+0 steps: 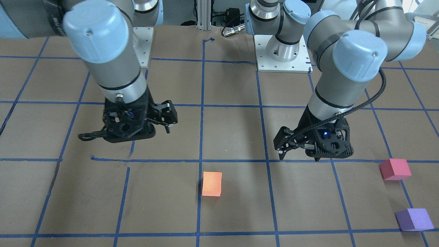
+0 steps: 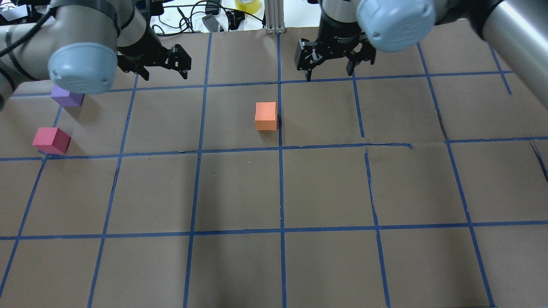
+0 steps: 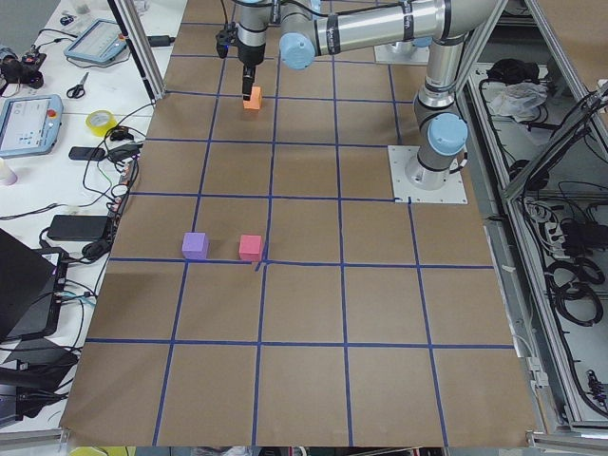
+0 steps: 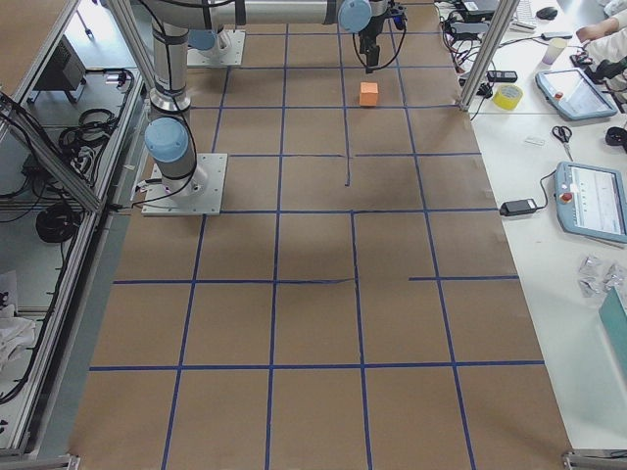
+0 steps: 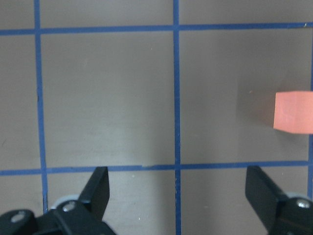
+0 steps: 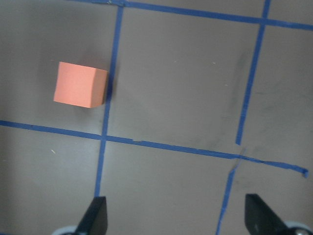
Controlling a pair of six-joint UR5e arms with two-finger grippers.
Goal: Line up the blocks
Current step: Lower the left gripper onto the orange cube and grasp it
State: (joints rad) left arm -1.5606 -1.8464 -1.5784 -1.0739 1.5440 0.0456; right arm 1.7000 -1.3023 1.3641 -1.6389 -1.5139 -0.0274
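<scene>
The orange block (image 2: 266,116) lies near the table's middle, next to a blue tape line. It also shows in the front view (image 1: 212,184), at the right edge of the left wrist view (image 5: 293,111) and in the right wrist view (image 6: 79,84). The pink-red block (image 2: 51,140) and the purple block (image 2: 67,96) lie apart at the left side, and show in the front view (image 1: 395,169) (image 1: 414,219). My left gripper (image 2: 165,75) hovers open and empty between the purple and orange blocks. My right gripper (image 2: 329,72) hovers open and empty to the right of the orange block.
Brown paper with a blue tape grid (image 2: 280,188) covers the table. The arms' base plates (image 1: 283,56) stand on the robot's side. A yellow tape roll (image 2: 247,5) and cables lie beyond the far edge. A bench with tablets (image 3: 28,119) runs along the operators' side.
</scene>
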